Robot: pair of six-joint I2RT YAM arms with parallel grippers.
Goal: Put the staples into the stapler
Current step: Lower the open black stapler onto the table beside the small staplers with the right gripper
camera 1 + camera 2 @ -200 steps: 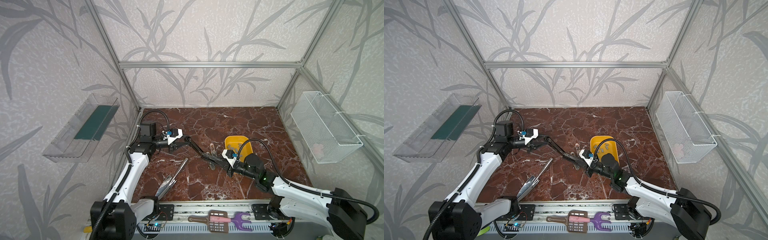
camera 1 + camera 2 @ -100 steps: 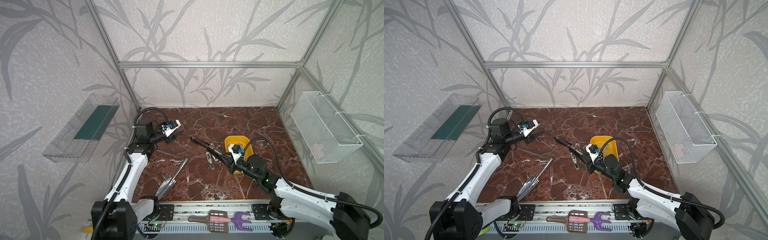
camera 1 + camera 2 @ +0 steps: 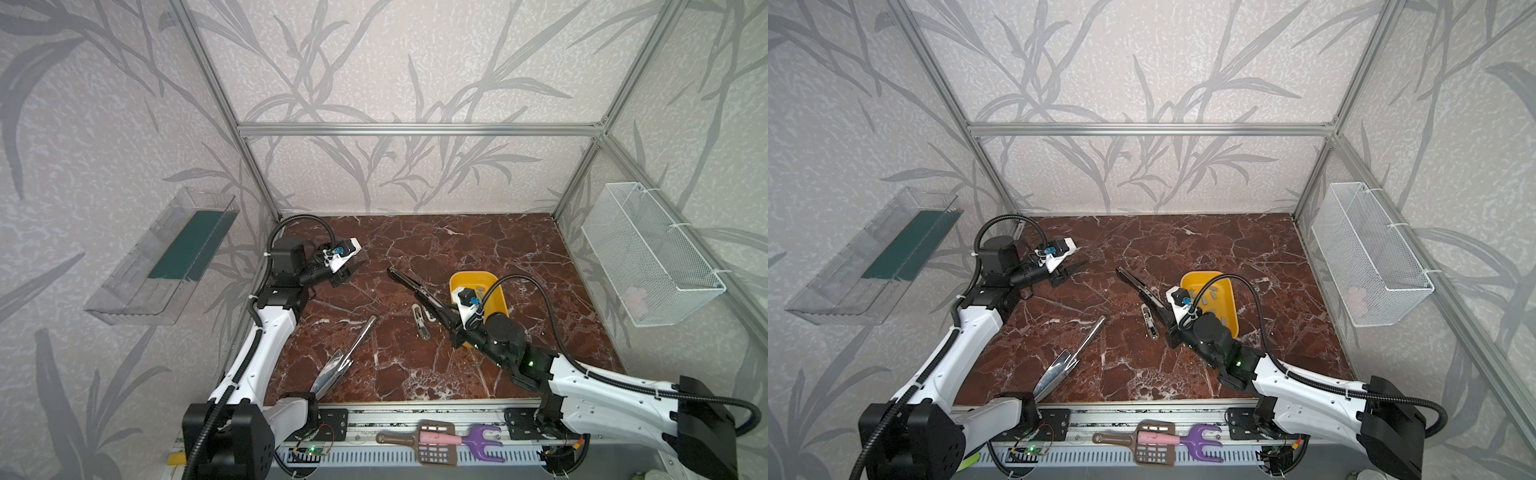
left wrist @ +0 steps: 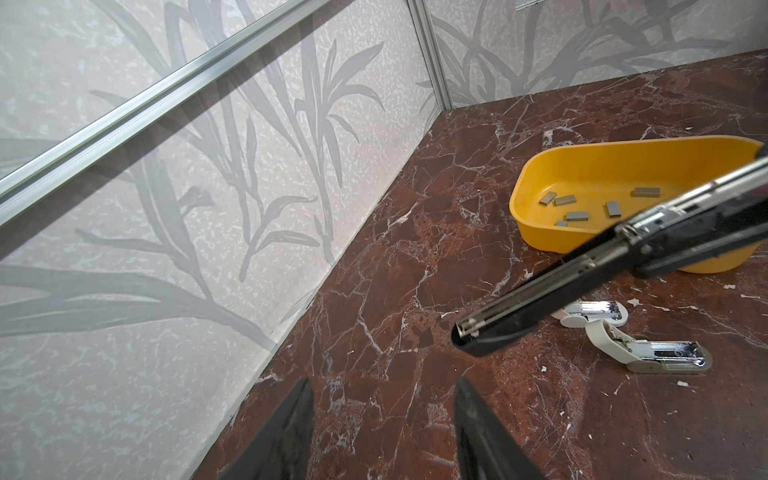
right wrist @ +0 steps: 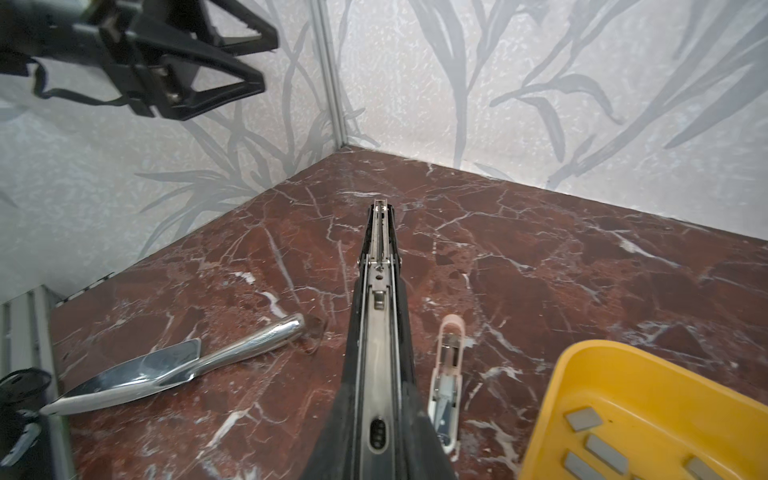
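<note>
The left arm (image 3: 270, 332) is raised from the front left and bent at the elbow, so that the left gripper (image 3: 353, 272) is held above the tabletop (image 3: 457, 241) on the left side, its fingers (image 4: 291, 419) parted and empty. The right arm (image 3: 582, 382) is stretched low from the front right toward the middle. The right gripper (image 3: 446, 316) is closed on the rear of the stapler (image 3: 409, 284), which is held off the tabletop, pointing far left.

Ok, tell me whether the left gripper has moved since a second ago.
Yes. In a top view the left gripper has pulled back leftward, away from the yellow tray and off the black stapler that it reached before.
</note>
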